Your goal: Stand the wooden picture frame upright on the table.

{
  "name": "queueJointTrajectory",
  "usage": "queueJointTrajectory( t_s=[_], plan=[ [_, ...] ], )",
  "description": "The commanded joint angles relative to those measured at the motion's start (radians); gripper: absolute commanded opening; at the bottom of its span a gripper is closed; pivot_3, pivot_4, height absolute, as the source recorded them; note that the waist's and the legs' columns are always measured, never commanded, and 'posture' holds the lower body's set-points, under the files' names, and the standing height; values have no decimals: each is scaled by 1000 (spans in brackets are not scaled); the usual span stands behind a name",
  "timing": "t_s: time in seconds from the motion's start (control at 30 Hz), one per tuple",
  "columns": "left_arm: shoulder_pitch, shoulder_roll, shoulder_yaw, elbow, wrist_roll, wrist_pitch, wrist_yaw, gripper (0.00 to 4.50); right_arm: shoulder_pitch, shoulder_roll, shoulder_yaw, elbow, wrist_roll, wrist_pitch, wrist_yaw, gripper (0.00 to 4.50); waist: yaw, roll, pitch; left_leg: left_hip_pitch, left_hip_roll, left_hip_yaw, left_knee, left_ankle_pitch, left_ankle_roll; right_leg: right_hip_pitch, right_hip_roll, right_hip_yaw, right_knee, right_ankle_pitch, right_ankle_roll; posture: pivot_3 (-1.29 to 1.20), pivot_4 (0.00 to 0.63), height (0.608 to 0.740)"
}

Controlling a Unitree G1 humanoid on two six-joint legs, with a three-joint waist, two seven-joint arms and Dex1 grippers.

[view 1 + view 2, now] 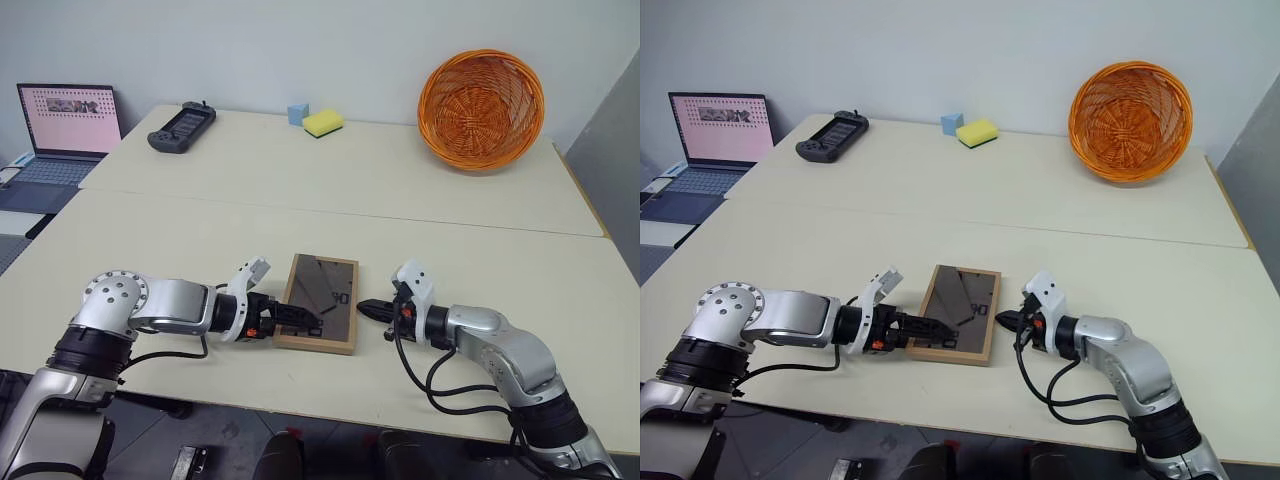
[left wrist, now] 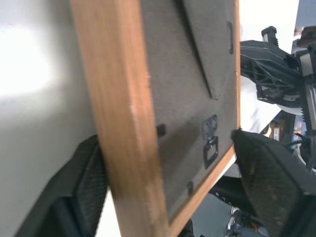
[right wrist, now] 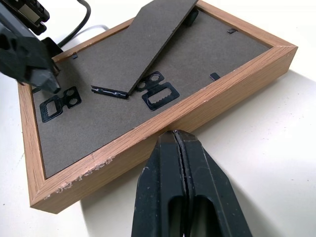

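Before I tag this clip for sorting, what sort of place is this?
Probably an office or lab workspace: a laptop and handheld controller sit on a pale table, with a frame lying face-down.

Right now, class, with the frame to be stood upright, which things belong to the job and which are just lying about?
Job:
wooden picture frame, lying back-up
table
left hand, fingers astride the frame's near-left edge
right hand, shut, beside the frame's right edge

Lying about:
orange basket
yellow sponge
blue block
black controller
laptop
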Motion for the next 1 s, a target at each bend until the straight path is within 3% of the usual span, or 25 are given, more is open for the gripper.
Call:
queueJointTrajectory(
  t_s=[0.03, 0.23, 0.37, 1.0],
  plan=[
    [-5, -18, 23, -6, -10, -12, -3, 2811, -11, -3, -9, -22, 9, -8, 9, 0, 0, 0, 0, 0, 0, 0, 0, 0, 0, 0, 0, 0, 0, 0, 0, 0, 150, 740],
    [-3, -32, 46, -12, -10, -15, -3, 1767, -12, -6, -10, -16, 10, -11, 8, 0, -1, 0, 0, 0, 0, 0, 0, 0, 0, -1, 0, 0, 0, 0, 0, 0, 150, 740],
    [-5, -39, 55, -17, -10, -9, -5, 1344, -12, -4, -11, -15, 5, -12, 11, 0, -1, 0, 0, 0, 0, 0, 0, 0, 0, 0, 0, 0, 0, 0, 0, 0, 150, 740],
    [-45, -52, 97, 2, -10, -33, -41, 1300, -22, -31, -18, 13, -13, -36, 33, 0, -1, 0, 0, -1, 0, 0, 0, 0, 0, -1, 0, 0, 0, 0, 0, 0, 150, 740]
  ],
)
